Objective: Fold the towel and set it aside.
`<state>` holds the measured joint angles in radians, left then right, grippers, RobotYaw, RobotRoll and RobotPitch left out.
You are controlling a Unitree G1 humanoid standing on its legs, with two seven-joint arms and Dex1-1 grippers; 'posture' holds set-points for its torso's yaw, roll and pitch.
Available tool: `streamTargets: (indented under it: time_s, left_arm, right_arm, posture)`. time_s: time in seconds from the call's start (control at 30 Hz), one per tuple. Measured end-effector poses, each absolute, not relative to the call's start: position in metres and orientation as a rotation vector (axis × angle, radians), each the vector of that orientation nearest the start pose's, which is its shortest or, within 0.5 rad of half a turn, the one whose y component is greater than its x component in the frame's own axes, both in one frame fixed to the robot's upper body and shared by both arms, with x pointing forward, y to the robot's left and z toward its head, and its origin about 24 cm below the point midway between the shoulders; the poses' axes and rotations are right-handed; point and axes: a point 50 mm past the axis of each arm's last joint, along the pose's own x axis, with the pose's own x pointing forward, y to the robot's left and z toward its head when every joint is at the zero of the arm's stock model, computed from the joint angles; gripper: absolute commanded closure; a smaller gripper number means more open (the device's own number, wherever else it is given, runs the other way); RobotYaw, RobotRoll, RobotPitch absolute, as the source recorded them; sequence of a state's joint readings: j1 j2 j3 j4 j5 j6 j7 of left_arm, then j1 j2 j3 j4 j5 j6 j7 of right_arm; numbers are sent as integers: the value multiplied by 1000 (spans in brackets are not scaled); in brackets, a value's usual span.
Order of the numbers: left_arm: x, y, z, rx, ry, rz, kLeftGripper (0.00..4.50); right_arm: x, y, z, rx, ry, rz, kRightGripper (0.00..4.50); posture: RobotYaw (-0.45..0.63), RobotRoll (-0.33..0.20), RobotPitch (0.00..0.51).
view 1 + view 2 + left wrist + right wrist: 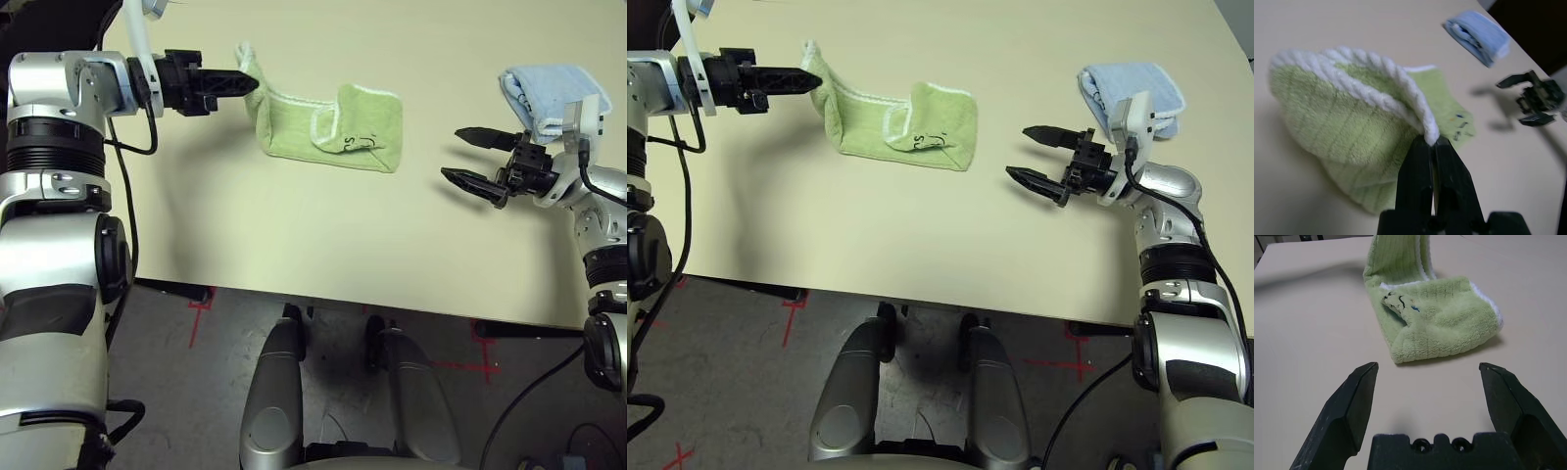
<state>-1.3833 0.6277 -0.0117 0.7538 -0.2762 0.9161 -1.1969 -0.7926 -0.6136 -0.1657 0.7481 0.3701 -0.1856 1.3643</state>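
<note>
1. Left eye view: the left tool (pixel 247 84) is clamped on one white-edged end of the green towel (pixel 333 129) and holds that end up off the desk (pixel 294 235). The rest of the towel lies rumpled on the desk, its far end doubled over. The right tool (pixel 462 155) hovers well apart from the towel with its fingers spread and nothing between them. A folded blue towel (pixel 549 93) sits just behind the right arm.

2. Right eye view: the same layout. The lifted end hangs from the left tool, and the printed mark shows on the doubled part of the towel.

3. Left wrist view: the two black fingers (pixel 1418 176) are pressed together on the towel's white hem, with the cloth draping away from them.

4. Right wrist view: the fingers stand wide apart, aimed level at the towel, which rests on the desk ahead.

5. Step in hand, as a judgement: the fold is under way, with one end raised to be carried across the other. The next move calls for laying that end down squarely on the doubled part without dragging the whole towel along; the free right tool could pin it.

6. Surface and room: a plain cream desk, matte and smooth; below its near edge lies a grey floor with red tape marks (pixel 201 304).
</note>
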Motion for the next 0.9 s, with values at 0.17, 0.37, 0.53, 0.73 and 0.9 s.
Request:
streamTargets:
  time_s: [0.17, 0.37, 0.53, 0.73, 0.9]
  left_arm:
    - [370, 166, 313, -47, 252, -1074, 4483]
    - [371, 127, 316, -57, 230, -1173, 4483]
    - [370, 116, 320, -51, 219, -1211, 4483]
    - [367, 109, 317, -1, 256, -1269, 4483]
    - [367, 105, 304, 47, 311, -1296, 4483]
  right_arm:
    - [340, -252, 190, -291, -253, 1039, 0]
    - [340, -251, 191, -296, -258, 1036, 0]
    - [340, -251, 191, -296, -261, 1025, 0]
    - [340, -253, 188, -283, -248, 1009, 0]
    - [340, -252, 190, -285, -253, 1006, 0]
  posture:
    - [104, 0, 256]
    - [97, 0, 259]
    - [92, 0, 259]
    - [92, 0, 260]
    - [91, 0, 262]
